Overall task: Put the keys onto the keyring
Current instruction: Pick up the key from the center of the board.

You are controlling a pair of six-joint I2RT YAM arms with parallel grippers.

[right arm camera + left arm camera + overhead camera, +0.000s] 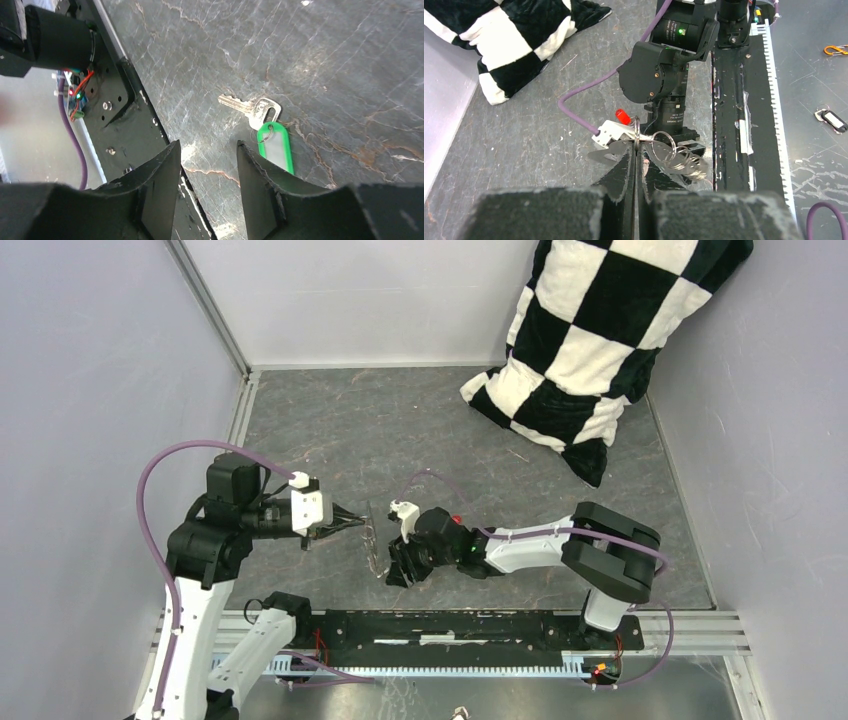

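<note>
The left gripper [635, 150] is clamped shut on the thin grey metal keyring [636, 131], its small linked rings [676, 155] dangling, above the veined, stone-look bench [325, 60]. The right gripper [207, 150], jaws parted and empty, hovers over a flat silver key [250, 107] with an oblong green plastic tag [276, 150].

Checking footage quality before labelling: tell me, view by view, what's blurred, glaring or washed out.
Top view: even light, sharp, but the keyring is a faint sliver. Left wrist: left fingers blurred near the lens, keyring crisp. Right wrist: key sharp, right fingers dark, left edge washed out.
</note>
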